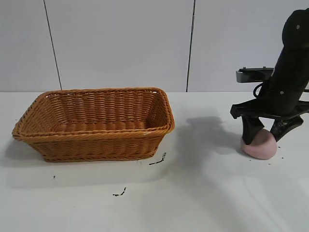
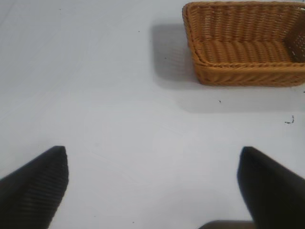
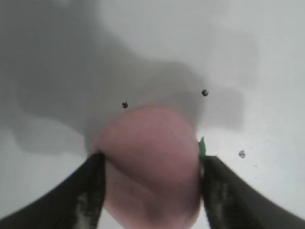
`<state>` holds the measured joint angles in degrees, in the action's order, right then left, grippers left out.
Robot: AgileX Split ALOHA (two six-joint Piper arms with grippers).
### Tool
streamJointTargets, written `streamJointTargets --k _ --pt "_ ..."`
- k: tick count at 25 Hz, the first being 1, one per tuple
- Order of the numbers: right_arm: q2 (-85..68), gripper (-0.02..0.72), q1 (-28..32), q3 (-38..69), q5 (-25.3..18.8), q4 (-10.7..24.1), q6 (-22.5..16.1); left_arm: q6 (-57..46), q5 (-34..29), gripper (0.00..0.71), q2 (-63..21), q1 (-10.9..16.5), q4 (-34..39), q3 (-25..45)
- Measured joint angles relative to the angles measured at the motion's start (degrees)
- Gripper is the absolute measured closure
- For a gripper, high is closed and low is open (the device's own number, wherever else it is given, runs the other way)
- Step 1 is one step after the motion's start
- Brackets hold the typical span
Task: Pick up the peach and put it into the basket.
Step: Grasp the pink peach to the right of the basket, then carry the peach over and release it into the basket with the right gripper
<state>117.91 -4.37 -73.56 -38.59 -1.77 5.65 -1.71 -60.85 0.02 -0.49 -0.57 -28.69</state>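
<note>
One step is nearly done: the right gripper point(image 1: 264, 134) clamps the peach point(image 1: 259, 145), which rests on the table point(image 1: 203, 193), well apart from the basket point(image 1: 96, 140); lifting and placing remain. The left gripper point(image 2: 152, 183) is spread apart and idle.

The right arm point(image 1: 289, 63) is matte black, with a grey plate (a camera mount, perhaps) and a black cable. Both grippers' fingers point(image 2: 35, 186) are black, wedge-shaped and ribbed.

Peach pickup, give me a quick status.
Right gripper shut on peach, on table. Left gripper open, idle. Basket left, path clear.
</note>
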Motion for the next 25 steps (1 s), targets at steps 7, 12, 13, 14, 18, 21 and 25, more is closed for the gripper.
streamJointTargets --k 7,12,13,14,18,21,25 --pt "-1.9 0.723 0.0 -0.2 -1.4 0.0 0.2 0.0 0.0 0.017 0.0 0.0 0.0 0.0" --pt "-10.2 0.723 -0.1 -2.7 -7.1 0.1 0.2 0.0 0.0 0.017 0.0 0.0 0.0 0.0" --pt "-11.9 0.723 -0.1 -3.8 -8.5 0.1 0.2 0.0 0.0 0.017 0.0 0.0 0.0 0.0" --pt "-13.1 0.723 -0.2 -5.3 -9.8 0.0 0.2 0.0 0.0 0.017 0.0 0.0 0.0 0.0" --pt "-14.7 0.723 -1.6 -12.2 -14.4 -0.2 0.2 0.0 0.0 0.017 0.0 0.0 0.0 0.0" --pt "-13.7 0.723 -4.1 -17.5 -15.5 -0.2 0.2 0.0 0.0 0.017 0.0 0.0 0.0 0.0" --pt "-9.8 0.723 -10.1 -26.2 -15.9 -0.6 0.2 0.0 0.0 0.017 0.0 0.0 0.0 0.0"
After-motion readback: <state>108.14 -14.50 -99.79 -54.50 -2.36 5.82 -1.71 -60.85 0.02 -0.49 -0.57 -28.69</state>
